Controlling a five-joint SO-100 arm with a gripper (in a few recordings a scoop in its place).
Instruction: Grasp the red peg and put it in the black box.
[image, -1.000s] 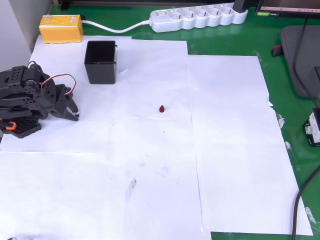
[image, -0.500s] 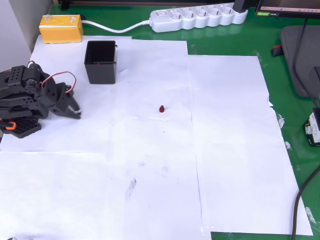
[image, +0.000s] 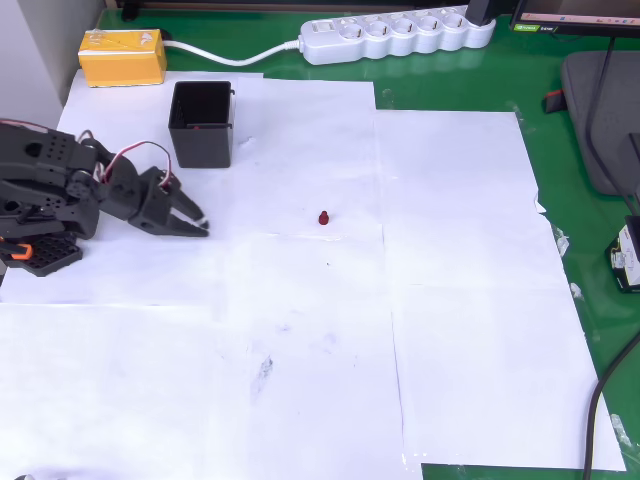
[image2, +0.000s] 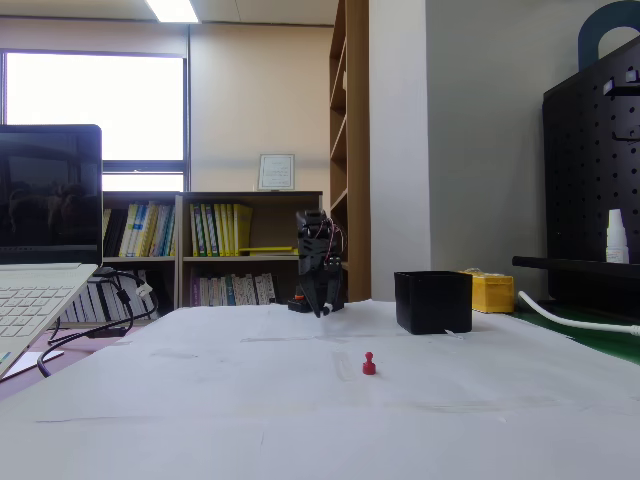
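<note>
The red peg stands upright and alone on the white paper that covers the counter, near the middle of the sheets in the overhead view, untouched. In the fixed view the peg sits in front of the black box and a little to its left, well apart from it. Seen from overhead, the black box is up and to the left of the peg, open side up, with the yellow box beyond it near the power strip.

What has changed is the arm. The gripper has swung out from its folded rest at the left edge and now reaches across the paper toward the peg, its tips pointing right. A second ago it was tucked close to the arm's base, and half a second ago it had barely begun to unfold; peg and box have not moved over that time. So the reach has begun, but a clear gap remains between the tips and the peg, and the grasp is not yet started.

The jaws look partly open, with a clear gap between them. My guess is they will need to spread wider before they come down around so small a peg.
</note>
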